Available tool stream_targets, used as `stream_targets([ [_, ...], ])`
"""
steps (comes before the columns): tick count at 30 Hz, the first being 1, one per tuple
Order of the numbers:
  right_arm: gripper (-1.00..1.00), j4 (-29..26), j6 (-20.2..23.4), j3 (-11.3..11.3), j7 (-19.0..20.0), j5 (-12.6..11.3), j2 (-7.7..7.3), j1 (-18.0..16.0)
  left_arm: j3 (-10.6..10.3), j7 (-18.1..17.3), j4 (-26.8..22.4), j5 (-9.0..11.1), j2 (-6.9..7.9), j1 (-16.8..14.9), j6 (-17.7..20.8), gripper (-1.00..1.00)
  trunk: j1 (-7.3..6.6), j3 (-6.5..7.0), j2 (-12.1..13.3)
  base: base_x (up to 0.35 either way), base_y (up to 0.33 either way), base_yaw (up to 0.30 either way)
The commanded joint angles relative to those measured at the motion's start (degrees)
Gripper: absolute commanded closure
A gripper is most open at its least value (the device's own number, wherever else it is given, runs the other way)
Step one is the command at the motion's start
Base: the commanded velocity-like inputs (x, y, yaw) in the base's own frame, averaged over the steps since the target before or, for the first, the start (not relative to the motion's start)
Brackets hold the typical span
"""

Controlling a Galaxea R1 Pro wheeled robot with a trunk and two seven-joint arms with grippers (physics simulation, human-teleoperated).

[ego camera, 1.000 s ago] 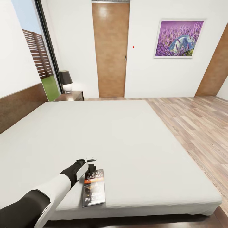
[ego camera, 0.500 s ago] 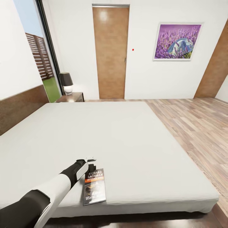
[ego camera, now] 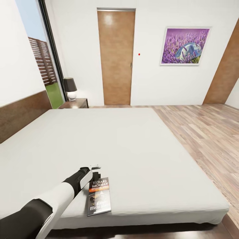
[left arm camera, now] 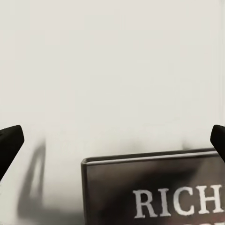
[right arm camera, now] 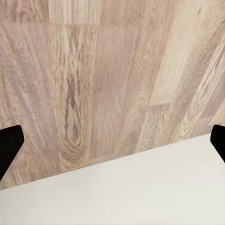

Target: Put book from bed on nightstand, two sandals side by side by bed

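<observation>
One thin dark paperback book (ego camera: 99, 196) lies flat on one smooth off-white bed (ego camera: 139, 149), near edge. The left gripper (ego camera: 95, 170) hangs spread wide over its top; the right gripper (right arm camera: 112, 140) gapes too.

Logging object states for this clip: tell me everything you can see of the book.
The book is a thin paperback with a dark glossy cover, an orange band and white lettering, "Richard Bachman" above "Wielki". It lies flat, cover up, on the bed near the mattress's front edge. The left gripper is open at its top edge; contact cannot be told. In the left wrist view its top edge sits between the fingertips.
</observation>
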Motion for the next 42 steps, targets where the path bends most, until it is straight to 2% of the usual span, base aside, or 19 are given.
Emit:
stream_targets([
  [1,-1.00,0.1,-0.3,-0.5,-0.2,0.6,-0.01,0.0,-0.4,0.4,-0.1,0.6,0.03,0.0,0.2,-1.00,0.00,-0.02,0.0,-0.001,0.000,0.000],
  [42,-1.00,0.0,-0.3,-0.5,-0.2,0.6,0.03,0.0,-0.5,0.3,-0.3,0.5,0.03,0.0,0.2,-1.00,0.00,0.05,0.0,0.000,0.000,0.000],
])
